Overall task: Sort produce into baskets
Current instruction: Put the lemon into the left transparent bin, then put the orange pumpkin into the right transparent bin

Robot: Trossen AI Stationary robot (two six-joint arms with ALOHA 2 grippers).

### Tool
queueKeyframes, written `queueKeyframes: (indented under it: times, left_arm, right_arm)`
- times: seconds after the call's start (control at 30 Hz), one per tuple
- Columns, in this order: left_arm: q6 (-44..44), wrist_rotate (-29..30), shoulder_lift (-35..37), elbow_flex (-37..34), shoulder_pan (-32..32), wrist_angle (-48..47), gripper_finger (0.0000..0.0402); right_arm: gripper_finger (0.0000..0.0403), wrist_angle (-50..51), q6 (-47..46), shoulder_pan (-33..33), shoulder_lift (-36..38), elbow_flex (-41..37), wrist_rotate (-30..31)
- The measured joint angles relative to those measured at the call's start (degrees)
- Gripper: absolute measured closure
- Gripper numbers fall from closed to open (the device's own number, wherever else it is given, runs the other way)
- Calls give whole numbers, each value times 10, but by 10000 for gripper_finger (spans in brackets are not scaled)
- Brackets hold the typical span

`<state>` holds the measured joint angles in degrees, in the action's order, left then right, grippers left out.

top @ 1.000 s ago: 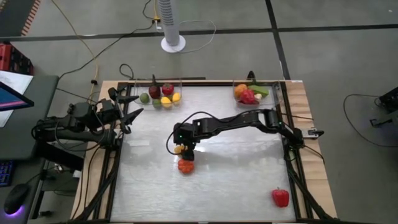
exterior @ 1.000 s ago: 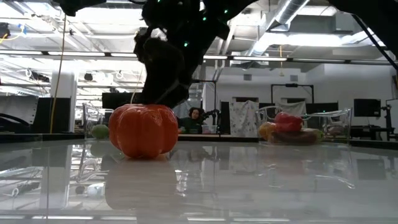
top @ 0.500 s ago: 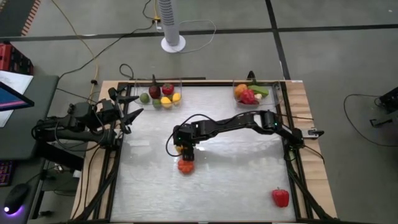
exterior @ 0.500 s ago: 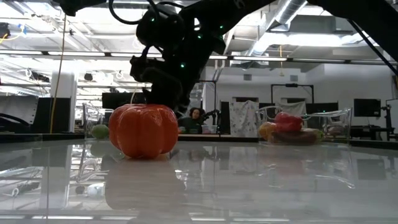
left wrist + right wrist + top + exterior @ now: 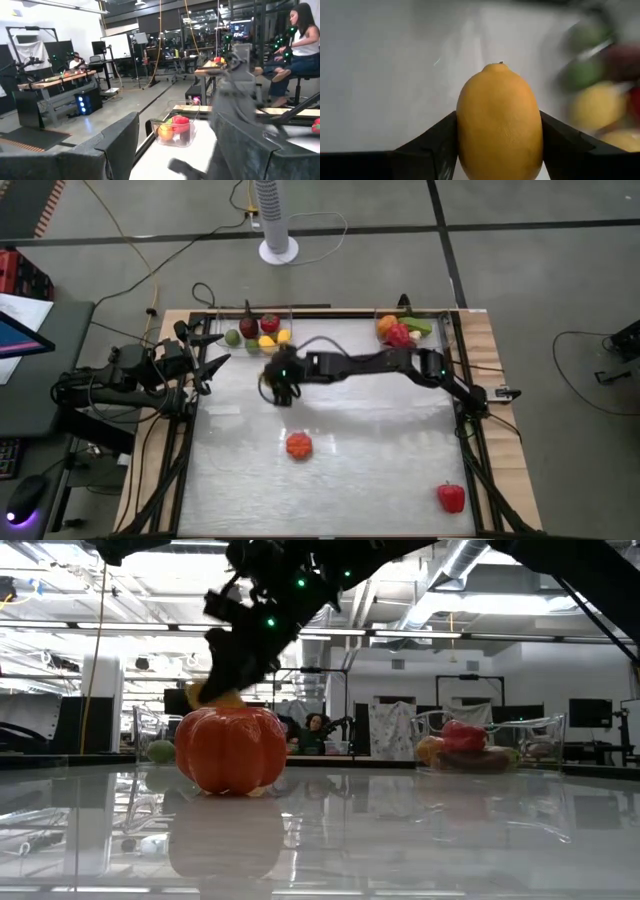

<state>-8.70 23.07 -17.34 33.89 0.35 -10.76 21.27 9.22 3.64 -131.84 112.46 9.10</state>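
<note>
The right gripper (image 5: 280, 380) has lifted away from the orange tomato (image 5: 298, 445) toward the left basket (image 5: 256, 333) (fruit side), fingers clamped on a lemon (image 5: 499, 122). The left gripper (image 5: 205, 350), fingers apart, waits beside that basket. A red pepper (image 5: 451, 497) lies well apart.

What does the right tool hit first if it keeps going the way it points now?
Probably the table. The right tool, shut on a lemon, faces bare table: blurred limes and yellow pieces lie off to the right of its view. Depth is unclear.
</note>
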Motion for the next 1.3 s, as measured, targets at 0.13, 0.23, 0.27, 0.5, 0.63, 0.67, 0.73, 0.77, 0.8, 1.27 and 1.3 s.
queueKeyframes:
  times: [0.13, 0.23, 0.27, 0.5, 0.63, 0.67, 0.73, 0.77, 0.8, 1.27, 1.3]
  left_arm:
    - [-5, 0, 0, 0, 0, 0, 157]
    - [-6, 1, 0, 0, 0, 0, 157]
    - [-7, 1, 0, 0, 0, 0, 157]
    - [-12, 1, 0, 0, 0, 0, 157]
    - [-14, 1, 0, 0, 0, 3, 157]
    - [-14, 1, 0, 0, 0, 4, 157]
    - [-14, 1, 0, 0, 0, 7, 157]
    - [-14, 1, 0, 0, 0, 7, 157]
    - [-14, 1, 0, 0, 0, 7, 157]
    - [-23, 2, 0, 0, 0, 3, 157]
    - [-23, 2, 0, 0, 0, 3, 157]
  right_arm:
    - [143, -50, 35, 36, 0, 34, 33]
    - [142, -112, 45, 69, 1, 39, 39]
    - [142, -130, 39, 81, 1, 39, 37]
    - [131, -143, -42, 147, -5, 38, -60]
    - [104, -133, -73, 163, -6, 38, -103]
    - [97, -134, -76, 163, -6, 38, -105]
    - [81, -132, -76, 161, -6, 38, -105]
    - [74, -127, -75, 158, -6, 38, -105]
    - [67, -120, -74, 156, -6, 38, -105]
    - [54, 151, -69, -22, 29, 32, -85]
    - [54, 146, -73, -40, 30, 23, -71]
